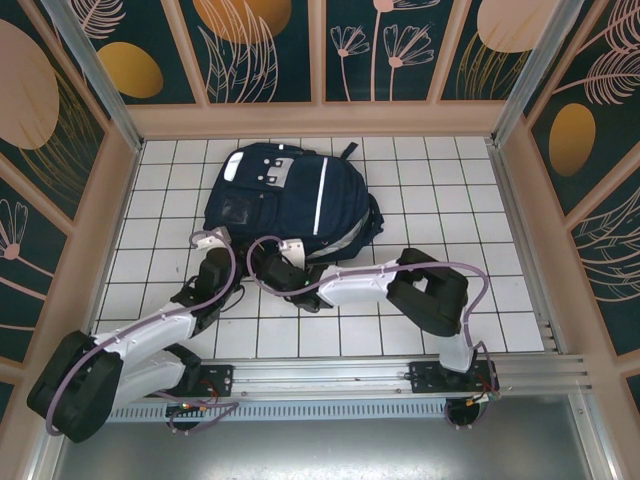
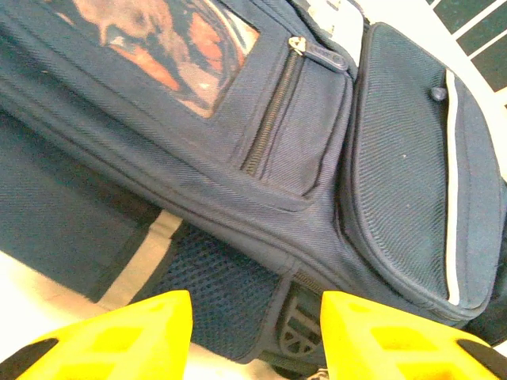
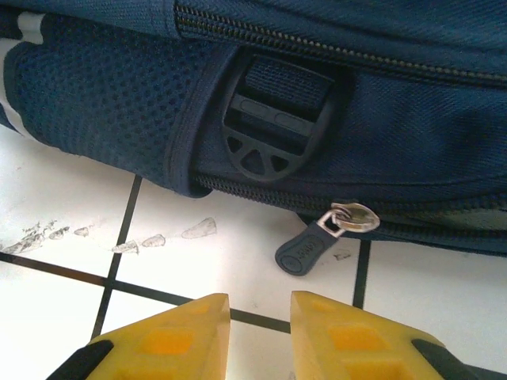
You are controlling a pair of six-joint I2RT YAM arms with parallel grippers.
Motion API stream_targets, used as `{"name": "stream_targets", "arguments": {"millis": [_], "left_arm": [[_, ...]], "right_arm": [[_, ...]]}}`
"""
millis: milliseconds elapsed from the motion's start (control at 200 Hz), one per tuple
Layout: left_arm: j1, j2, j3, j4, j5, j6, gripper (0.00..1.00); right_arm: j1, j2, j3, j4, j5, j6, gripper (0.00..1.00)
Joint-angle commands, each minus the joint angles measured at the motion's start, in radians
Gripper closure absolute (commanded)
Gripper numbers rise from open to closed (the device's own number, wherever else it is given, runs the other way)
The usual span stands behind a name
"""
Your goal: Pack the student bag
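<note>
While stretched forward from near rail of tiled table point(image 1: 450, 200), both arms low over white tiles. Left gripper point(image 2: 255, 317): yellow fingers partly open, nothing between, just short of mesh side pocket point(image 2: 214, 285) of student bag point(image 1: 290, 190). Right gripper point(image 3: 260, 305): fingers close together with narrow gap, empty, pointed at dark zipper pull point(image 3: 305, 249) lying on tile, not touching. Just beyond that, black buckle point(image 3: 269, 131) tucked into bag's side. Farther back, rest of bag flat on tiles mid-table, front up, white stripe point(image 1: 321, 195) running crosswise, grey-white patches toward far wall.
</note>
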Motion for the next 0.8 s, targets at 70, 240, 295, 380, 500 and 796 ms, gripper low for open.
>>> {"name": "stream_targets", "arguments": {"millis": [70,240,295,380,500,796], "left_arm": [[-0.001,-0.047,-0.027,-0.024,-0.030,0.024,0.50],[-0.001,-0.067,-0.037,-0.023,-0.035,0.019,0.49],[-0.001,-0.068,-0.039,-0.021,-0.033,0.019,0.49],[-0.002,-0.068,-0.039,-0.022,-0.034,0.020,0.49],[-0.001,-0.066,-0.041,-0.021,-0.038,0.019,0.49],[-0.001,-0.040,-0.044,0.004,-0.015,0.024,0.48]], "right_arm": [[-0.039,0.049,0.052,-0.062,-0.026,0.050,0.74],[-0.063,0.071,0.063,-0.089,-0.017,0.080,0.68],[-0.066,0.075,0.065,-0.090,-0.012,0.087,0.64],[-0.067,0.082,0.069,-0.083,-0.008,0.087,0.61],[-0.071,0.094,0.086,-0.085,-0.003,0.091,0.59],[-0.066,0.056,0.046,-0.095,0.026,0.114,0.91]]}}
